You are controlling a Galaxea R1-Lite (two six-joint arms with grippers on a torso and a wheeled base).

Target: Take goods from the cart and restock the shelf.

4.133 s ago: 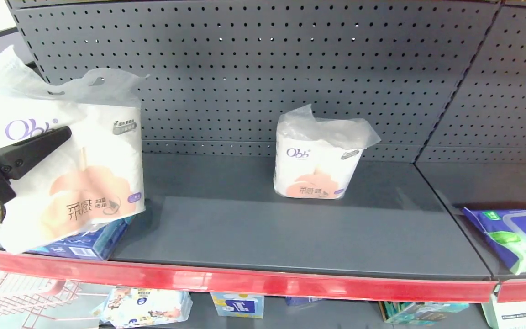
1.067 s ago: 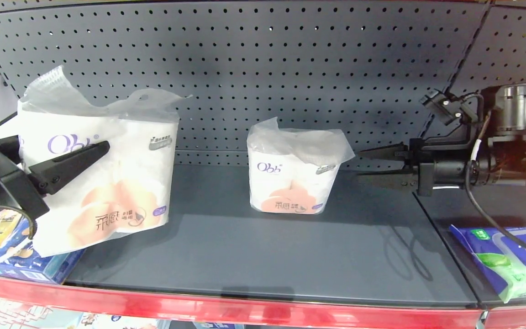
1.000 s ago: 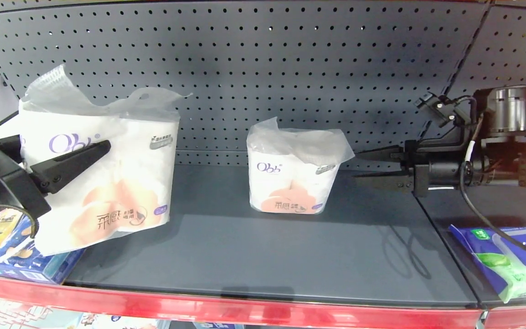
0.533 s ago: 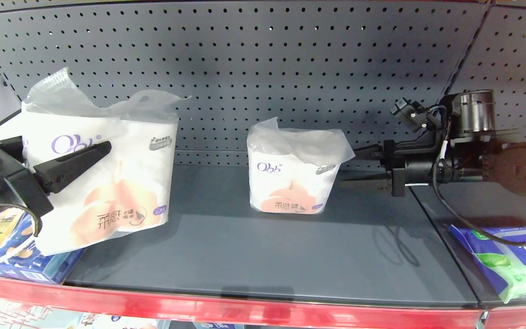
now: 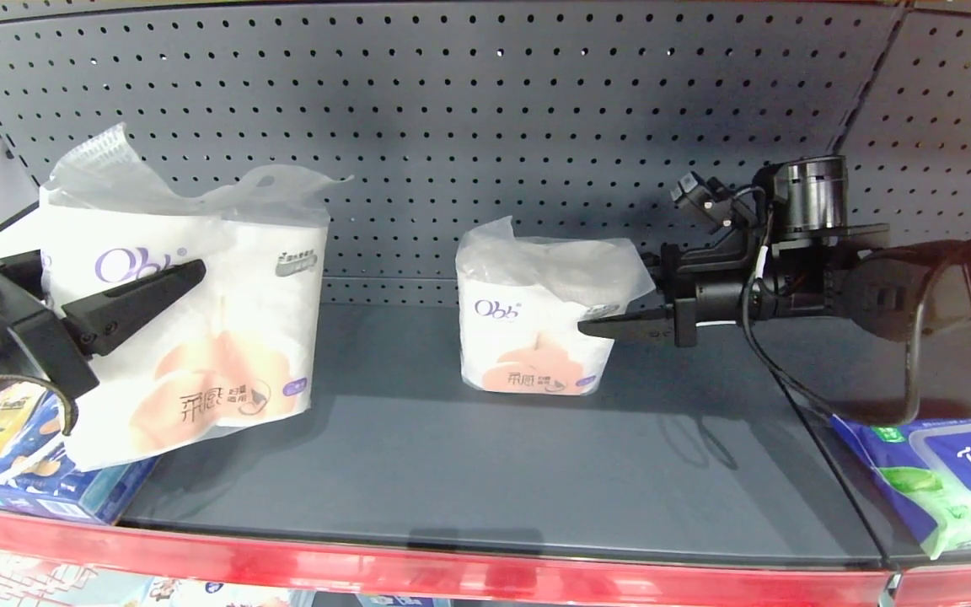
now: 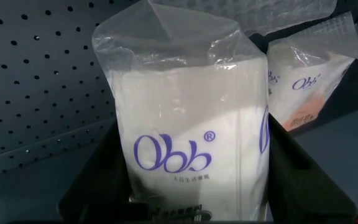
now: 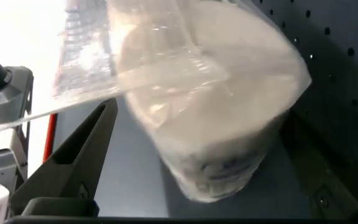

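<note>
In the last second our right gripper (image 5: 597, 308) has slid in from the right bay. Its spread, unclosed jaws now straddle the small tissue pack (image 5: 528, 337) standing mid-shelf, so we judge a nudge or regrip is coming, likely to make room. That arm lies level along the shelf (image 5: 452, 472), reaching leftward. Our left gripper (image 6: 194, 180) has stayed put at the left end, clamped on the larger tissue pack (image 5: 199, 320), which tilts above the blue boxes (image 5: 89, 497).
</note>
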